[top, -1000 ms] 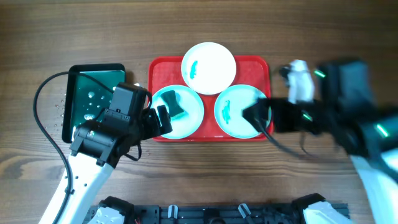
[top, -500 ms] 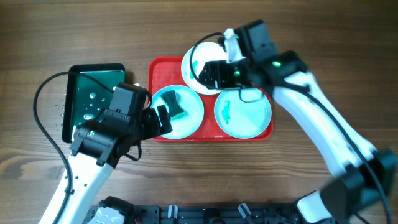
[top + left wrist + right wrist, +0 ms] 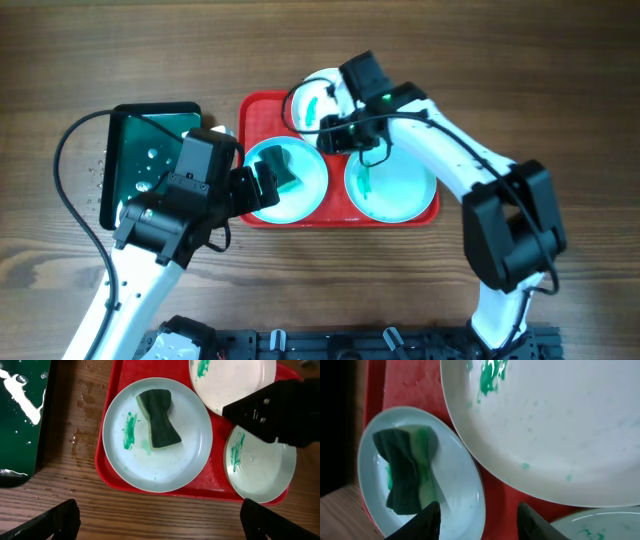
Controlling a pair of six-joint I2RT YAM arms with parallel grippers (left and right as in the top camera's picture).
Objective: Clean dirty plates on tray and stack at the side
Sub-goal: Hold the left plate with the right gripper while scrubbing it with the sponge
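Tray point(image 3: 258, 112), red and rimmed, is set on the wooden table point(image 3: 90, 50), with three plates carried on it.

- White plate point(image 3: 235, 382) is placed at the middle of the tray's far edge. A teal smear is seen near its left rim.
- Left turquoise plate point(image 3: 150, 467) is placed at the tray's near left corner. A sponge point(image 3: 160, 419), dark green over yellow, is laid on its far half, and a teal smear is seen just left of the sponge.
- Right turquoise plate point(image 3: 260, 472) is placed at the near right corner and is smeared teal on its left part.
- The three rims are crowded together; the white plate's rim touches the other two.

Left gripper point(image 3: 161, 524) is held above the tray's near left corner, beside the left turquoise plate. Its fingers are spread wide and nothing is held.

Right gripper point(image 3: 480, 522) is held low over the middle of the tray, by the white plate's near rim. Its fingers are seen partly apart, with bare tray showing in the gap, and nothing is gripped.

Dark green tray point(image 3: 130, 135) is set on the table off the red tray's left edge, wet and streaked white. Water drops are scattered on the table between the two trays.
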